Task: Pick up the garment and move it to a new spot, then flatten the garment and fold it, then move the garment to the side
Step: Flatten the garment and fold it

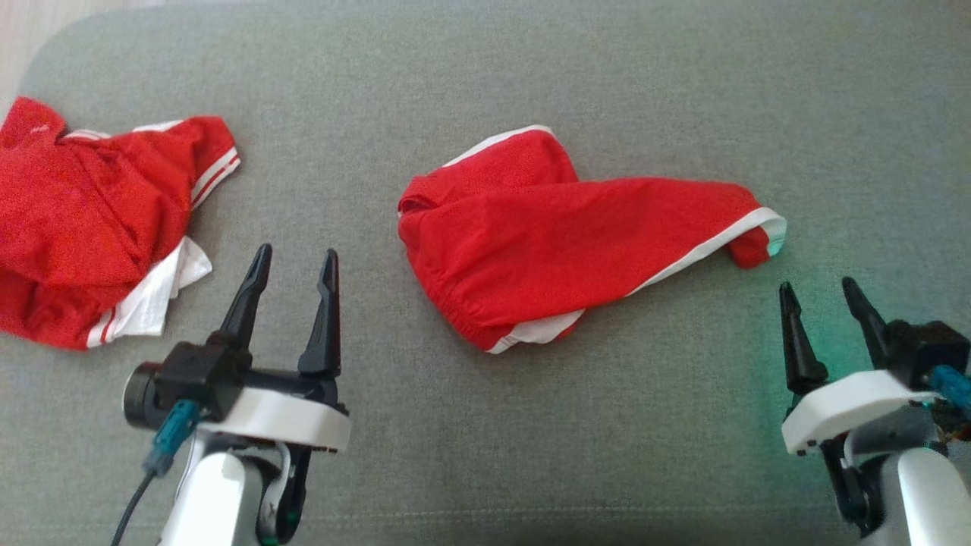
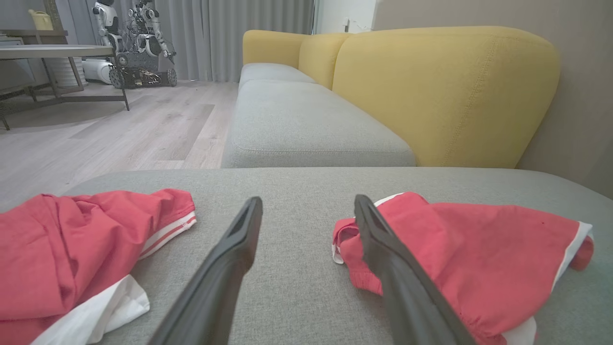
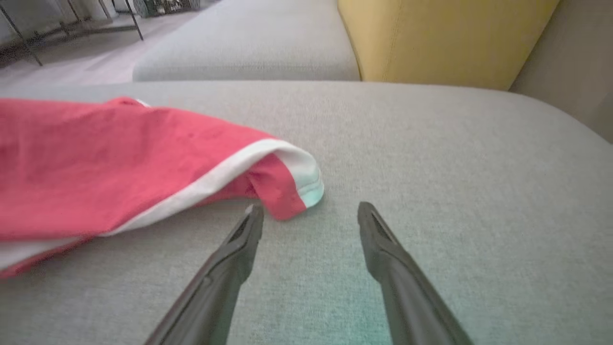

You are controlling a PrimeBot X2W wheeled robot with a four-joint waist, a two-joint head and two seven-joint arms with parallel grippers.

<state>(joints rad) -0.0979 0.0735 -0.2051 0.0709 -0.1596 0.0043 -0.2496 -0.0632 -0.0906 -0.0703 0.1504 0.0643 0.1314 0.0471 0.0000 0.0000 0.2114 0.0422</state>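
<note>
A red garment with white trim lies loosely folded in the middle of the grey cushion, also seen in the left wrist view as the garment and in the right wrist view as the garment. My left gripper stands open to the garment's left, with nothing between its fingers. My right gripper stands open just below the garment's right hem, its fingertips apart and close to the cloth corner, holding nothing.
A second red and white garment lies crumpled at the cushion's left edge. A yellow sofa backrest and another grey seat lie beyond. Wooden floor, a table and a parked robot stand at the far left.
</note>
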